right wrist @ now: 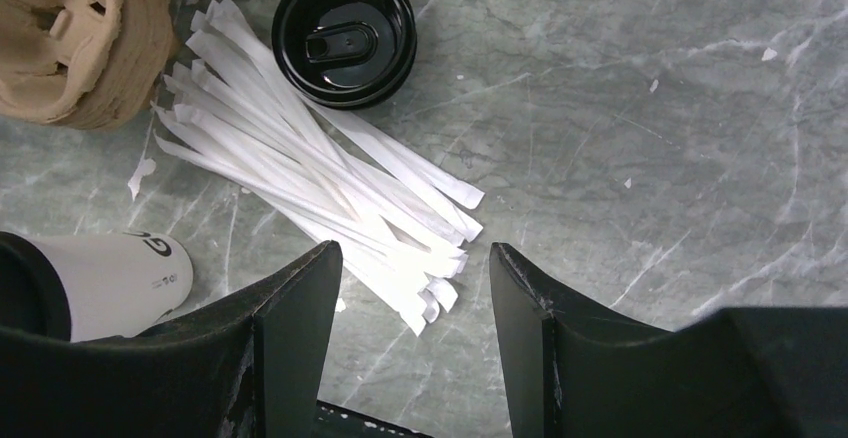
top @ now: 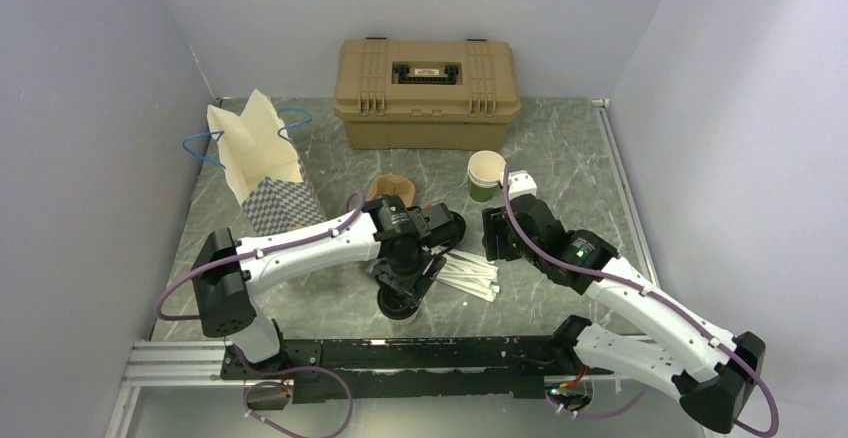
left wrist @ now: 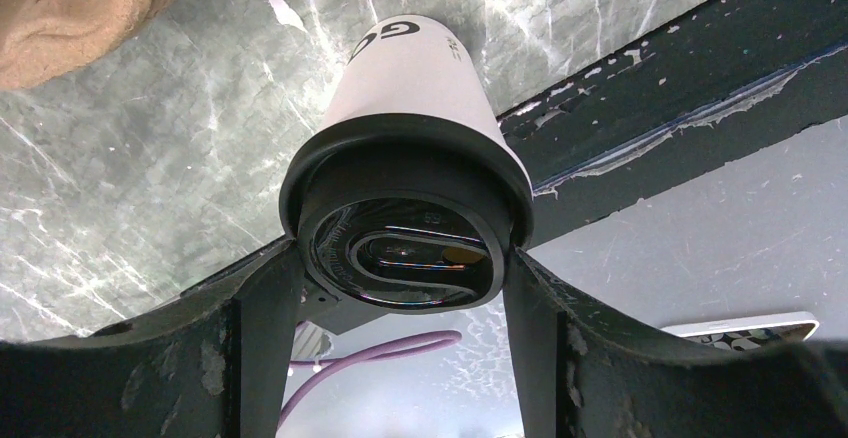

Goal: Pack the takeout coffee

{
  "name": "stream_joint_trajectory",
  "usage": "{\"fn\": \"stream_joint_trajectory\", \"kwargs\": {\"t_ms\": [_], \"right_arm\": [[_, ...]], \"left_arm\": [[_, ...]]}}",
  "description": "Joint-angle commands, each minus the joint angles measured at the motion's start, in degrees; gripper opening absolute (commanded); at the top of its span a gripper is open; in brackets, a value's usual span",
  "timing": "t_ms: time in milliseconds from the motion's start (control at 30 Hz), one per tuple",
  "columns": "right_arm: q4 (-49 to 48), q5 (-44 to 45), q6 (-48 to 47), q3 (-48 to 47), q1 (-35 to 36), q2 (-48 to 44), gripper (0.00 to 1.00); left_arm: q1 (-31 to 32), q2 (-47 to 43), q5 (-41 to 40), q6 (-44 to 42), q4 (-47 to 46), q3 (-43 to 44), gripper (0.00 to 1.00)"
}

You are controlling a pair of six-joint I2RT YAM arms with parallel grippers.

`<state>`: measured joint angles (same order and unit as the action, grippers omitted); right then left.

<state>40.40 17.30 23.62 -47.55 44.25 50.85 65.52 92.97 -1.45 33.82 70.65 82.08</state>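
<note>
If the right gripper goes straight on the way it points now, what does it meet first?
Probably the near ends of the white wrapped straws, lying straight ahead of the right gripper. How far off they are is unclear.

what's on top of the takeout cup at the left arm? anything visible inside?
A black lid sits on the takeout cup, fully covering its mouth. The lid hides whatever is inside.

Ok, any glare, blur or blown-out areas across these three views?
Top external: even soft light, faint shadows, sharp throughout. Left wrist: the lidded cup looks washed-out pale, its glossy lid mirrors highlights, the end effector fingers are dark. Right wrist: crisp; straws near blown-out white, loose black lid shows mild sheen.
</note>
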Motion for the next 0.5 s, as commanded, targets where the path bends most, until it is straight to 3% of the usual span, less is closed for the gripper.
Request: {"fn": "stream_joint_trajectory", "kwargs": {"t_ms": [0, 467], "right_arm": [[-0.40, 1.34, 0.73, 0.44, 0.22, -0.86, 0.60], [0.25, 2.04, 1.07, 0.52, 0.22, -2.18, 0.62]], "left_arm": [[0.40, -0.14, -1.01, 0.63, -0.44, 0.54, 0.61], [0.71, 0.99, -1.22, -0.01, 0.04, 2.48, 0.74]]}}
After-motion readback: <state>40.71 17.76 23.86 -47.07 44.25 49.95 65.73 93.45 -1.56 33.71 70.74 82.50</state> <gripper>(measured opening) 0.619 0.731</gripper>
